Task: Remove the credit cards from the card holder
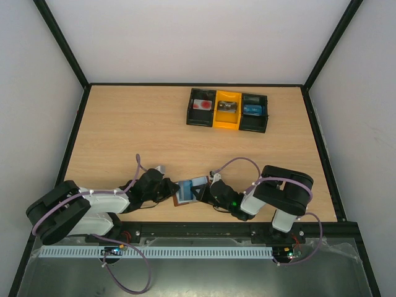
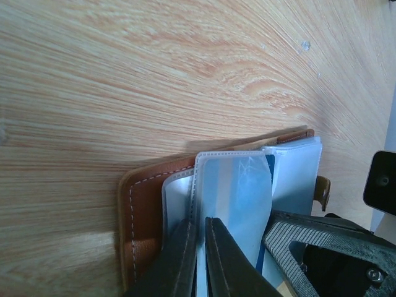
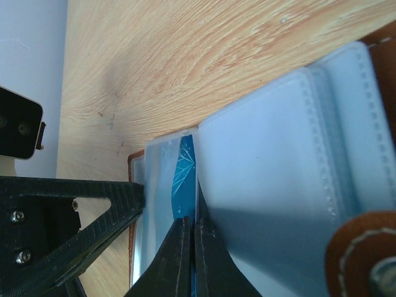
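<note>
We found the overhead view bright and even, the white walls (image 1: pixel 185 37) washed pale and only soft shadows lying under the arms (image 1: pixel 93 207) on the table (image 1: pixel 124 130). From the left wrist, a milky sheen covered the card holder's (image 2: pixel 145 210) clear sleeves (image 2: pixel 232 185), and the fingers (image 2: pixel 176 263) of the left gripper (image 2: pixel 201 223) were dark and blurred. From the right wrist, the snap tab (image 3: pixel 362 253) looked soft, perhaps out of focus.

The top camera looks down over the whole table (image 1: pixel 124 124). Both wrist cameras sit close, sharing the card holder (image 2: pixel 145 216).
</note>
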